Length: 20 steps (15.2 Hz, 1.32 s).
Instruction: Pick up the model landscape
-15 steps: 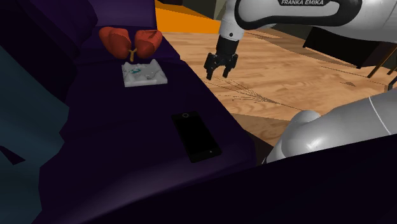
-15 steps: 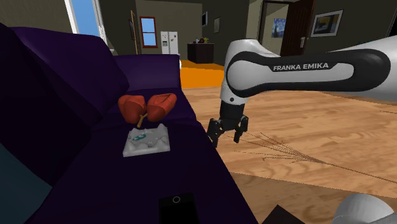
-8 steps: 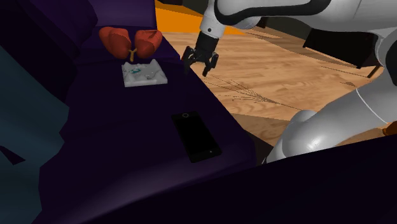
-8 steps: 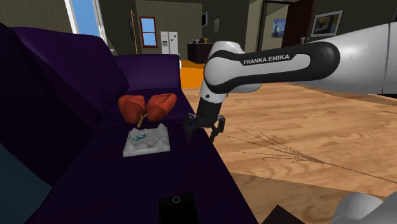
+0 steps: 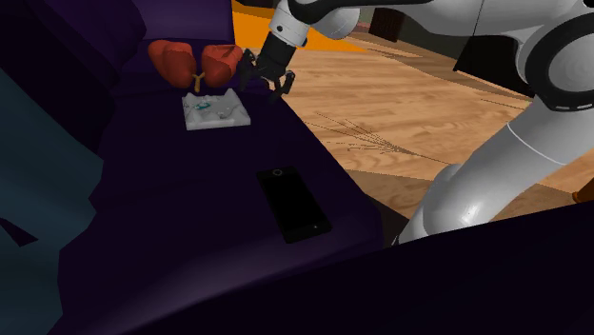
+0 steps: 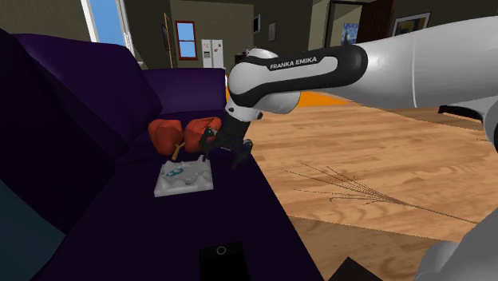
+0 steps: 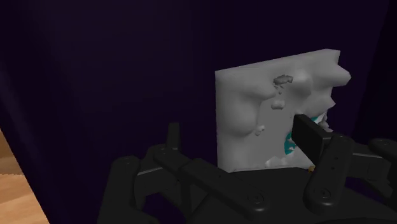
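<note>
Approach step — gripper (image 5: 263, 86) hung just beside model (image 5: 216, 109), fingers spread, nothing held. Model lay flat on sofa (image 5: 171, 190) seat. Next move likely needed: centre over it, descend, close.

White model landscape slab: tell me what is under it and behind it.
The white slab-shaped model landscape lies on the dark purple sofa seat; the patch beneath is covered. Behind it, toward the far armrest, sit two orange-red rounded lobes.

White capitals "FRANKA EMIKA" on a black stretch of the arm (image 6: 335, 70)
</note>
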Motion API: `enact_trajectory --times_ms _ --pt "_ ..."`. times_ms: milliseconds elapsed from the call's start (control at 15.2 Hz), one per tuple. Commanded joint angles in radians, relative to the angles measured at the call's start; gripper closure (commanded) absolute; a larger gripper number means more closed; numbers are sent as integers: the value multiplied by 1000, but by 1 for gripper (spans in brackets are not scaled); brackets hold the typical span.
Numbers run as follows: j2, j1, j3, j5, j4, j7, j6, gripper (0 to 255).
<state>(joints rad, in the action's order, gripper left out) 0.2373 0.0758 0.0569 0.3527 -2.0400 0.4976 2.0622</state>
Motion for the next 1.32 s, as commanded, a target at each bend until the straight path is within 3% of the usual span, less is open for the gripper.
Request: enact_trajectory --times_ms 0,132,726,792,1254 --pt "-53 7 7 33 51 30 36 0" --pt "-80 9 8 48 81 42 49 0" --pt "-89 15 11 71 -8 4 142 0" --pt "-91 15 12 71 -6 5 142 255" --pt "-91 15 11 71 -7 4 143 255"
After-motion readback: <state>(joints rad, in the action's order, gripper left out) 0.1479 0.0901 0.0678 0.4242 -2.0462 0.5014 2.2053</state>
